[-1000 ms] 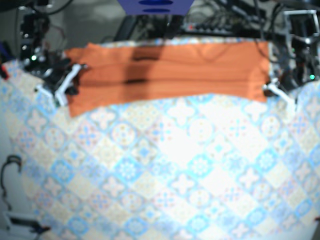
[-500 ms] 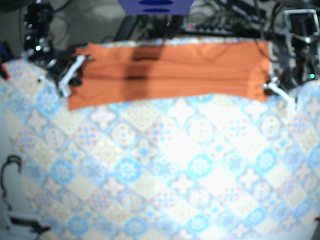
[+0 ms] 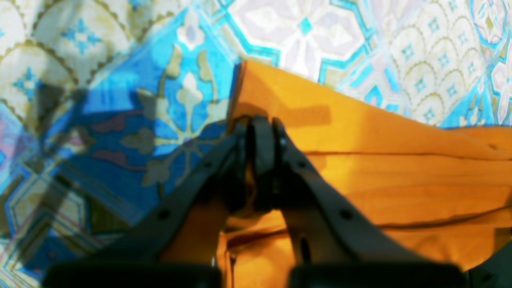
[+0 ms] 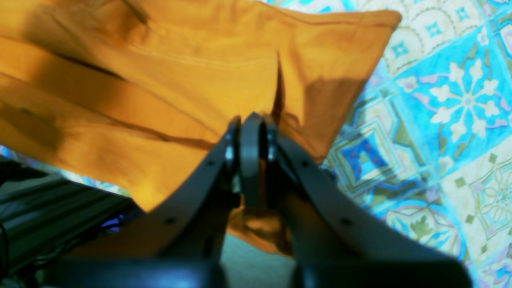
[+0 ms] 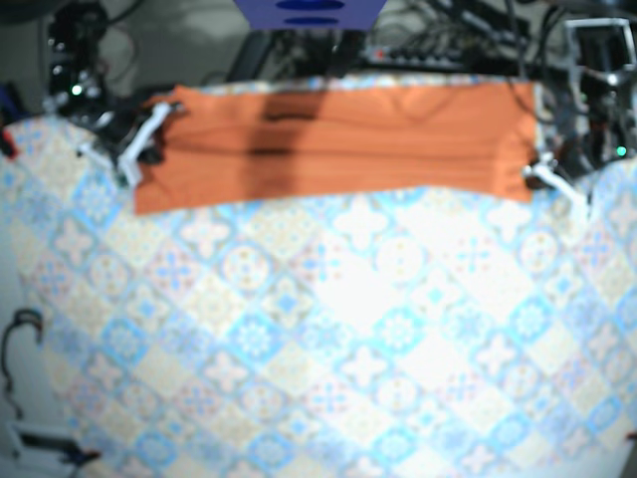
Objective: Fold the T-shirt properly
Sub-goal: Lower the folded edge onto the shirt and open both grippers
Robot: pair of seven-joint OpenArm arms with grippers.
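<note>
Spanning the table (image 5: 348, 329) sideways: folded T-shirt (image 5: 338, 144)

The left gripper (image 3: 260, 124) has two long dark fingers (image 3: 312, 180) with small round screws (image 3: 346, 215). The right gripper (image 4: 250, 120) looks the same. From above both look white, one at each end of the T-shirt (image 5: 338, 139), each near a tiny green light (image 5: 619, 151).

Patterned tablecloth (image 5: 328, 349), tangled cables (image 5: 448, 45), blue panel (image 5: 309, 12)

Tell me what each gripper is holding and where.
Both grip the orange T-shirt: the left gripper pinches the edge at one end, the right gripper the opposite end.
</note>
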